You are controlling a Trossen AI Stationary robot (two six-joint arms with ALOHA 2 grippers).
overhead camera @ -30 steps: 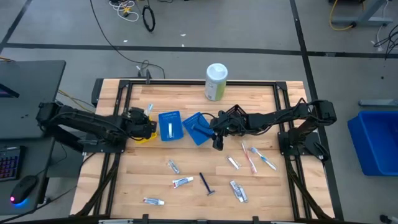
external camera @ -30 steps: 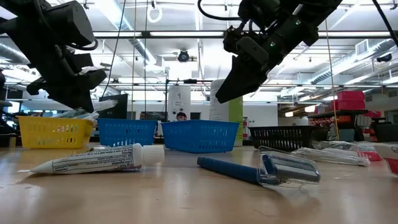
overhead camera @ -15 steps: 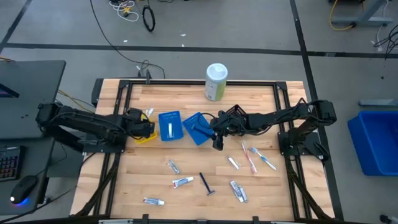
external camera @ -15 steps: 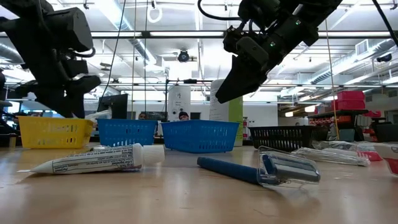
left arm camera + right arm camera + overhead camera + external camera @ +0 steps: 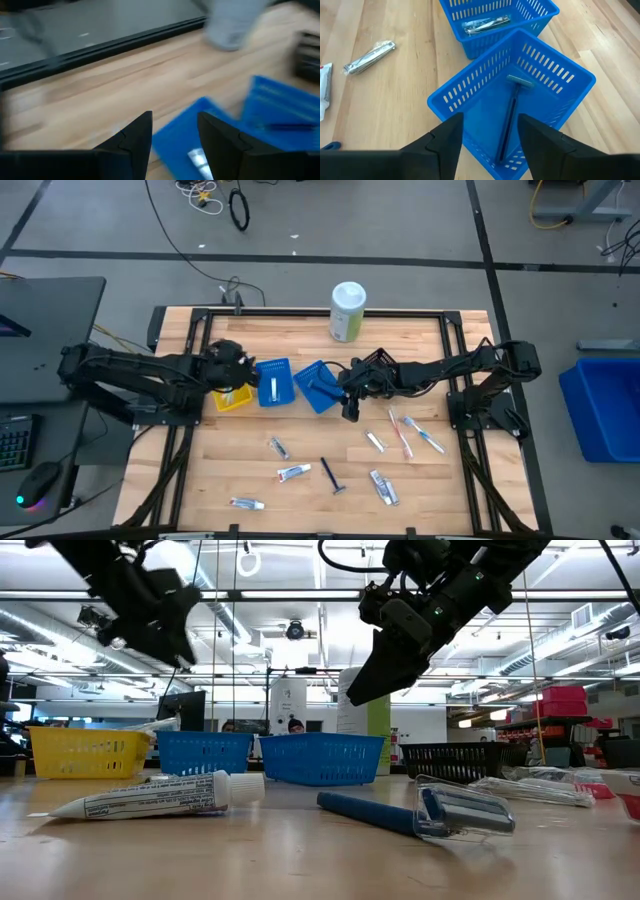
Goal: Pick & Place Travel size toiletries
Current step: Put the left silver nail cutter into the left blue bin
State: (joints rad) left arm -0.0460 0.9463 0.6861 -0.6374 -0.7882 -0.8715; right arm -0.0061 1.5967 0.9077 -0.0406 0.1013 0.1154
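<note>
High view: sorting explains the layout. A razor (image 5: pixel 509 117) lies in the centre blue basket (image 5: pixel 555 70) under the empty, parted right claw (image 5: pixel 487 145). The left claw (image 5: pixel 172 135), also parted and empty, hangs left of centre. Loose toiletries (image 5: pixel 293 472) wait lower centre on the worktop (image 5: pixel 200 480).

we see the right gripper (image 5: pixel 487 145) open above a blue basket (image 5: pixel 470 95) holding a razor (image 5: pixel 510 112); second basket (image 5: pixel 540 12) behind, foil packet (image 5: pixel 370 56) on the table (image 5: pixel 395 100).
</note>
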